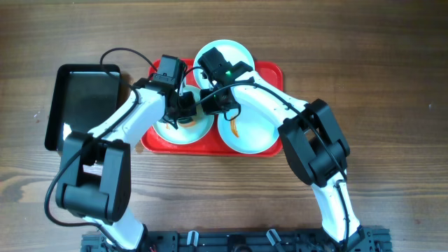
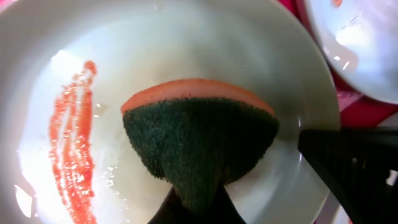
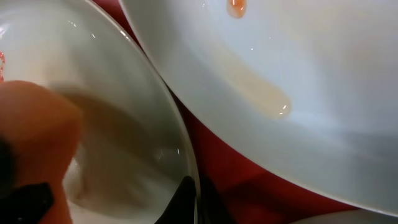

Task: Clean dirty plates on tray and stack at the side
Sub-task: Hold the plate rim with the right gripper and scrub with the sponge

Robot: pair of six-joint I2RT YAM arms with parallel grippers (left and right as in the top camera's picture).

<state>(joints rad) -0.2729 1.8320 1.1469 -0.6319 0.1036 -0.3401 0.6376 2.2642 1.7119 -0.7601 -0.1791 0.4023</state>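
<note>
From overhead I see the tray point(image 1: 273, 71) towards the far edge of the table point(image 1: 385, 70), carrying all three plates. The far plate point(image 1: 231, 47) is at the tray's far edge, the near-left plate point(image 1: 199, 131) in its near-left corner and the near-right plate point(image 1: 255, 133) in its near-right corner. That last one has an orange streak point(image 1: 234, 128) near its left side. Both arms crowd over the near-left plate, so from above I cannot read the fingers.

The left wrist view settles my left gripper point(image 2: 196, 211): it is pinching the sponge point(image 2: 199, 143) by its lower tip. The green scouring face is towards the camera, with orange foam along the top edge, and the sponge lies against the plate. An orange-red smear point(image 2: 71, 155) runs down the plate's left part, apart from the sponge.

The right wrist view shows my right gripper point(image 3: 189, 202) pressed together on the near-left plate's rim, a thin finger on each side of it. The sponge is a blurred orange patch at the left. A second plate fills the upper right, bearing an orange spot point(image 3: 236, 7); I cannot tell which plate it is.

The table is dark brown wood grain, and a black tray point(image 1: 84, 98) lies near the tray's left edge
</note>
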